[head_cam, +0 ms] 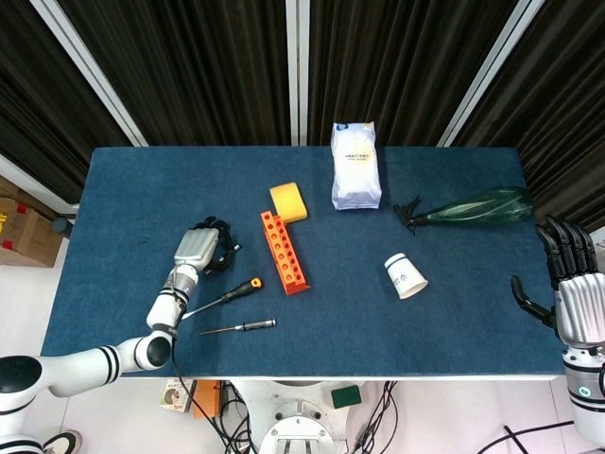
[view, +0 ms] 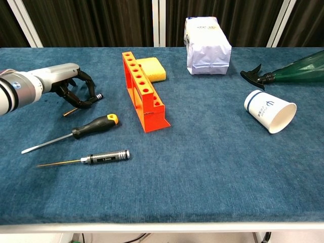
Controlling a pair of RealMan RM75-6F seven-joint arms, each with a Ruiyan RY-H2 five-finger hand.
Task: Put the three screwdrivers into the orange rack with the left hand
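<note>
The orange rack (head_cam: pixel 284 253) (view: pixel 143 91) stands mid-table with a row of holes along its top. My left hand (head_cam: pixel 201 248) (view: pixel 71 86) is left of it, low on the table, with its fingers curled around the small black screwdriver (view: pixel 96 97), whose ends stick out on both sides. A screwdriver with a black and orange handle (head_cam: pixel 234 291) (view: pixel 93 124) lies nearer the front. Closest to the front edge lies a thin precision screwdriver (head_cam: pixel 248 326) (view: pixel 104 158). My right hand (head_cam: pixel 572 284) hangs at the table's right edge, fingers spread, holding nothing.
A yellow sponge (head_cam: pixel 288 201) sits just behind the rack. Further back is a white bag (head_cam: pixel 355 165). A green spray bottle (head_cam: pixel 468 210) lies on its side at the right, and a paper cup (head_cam: pixel 406 276) is tipped over in front of it.
</note>
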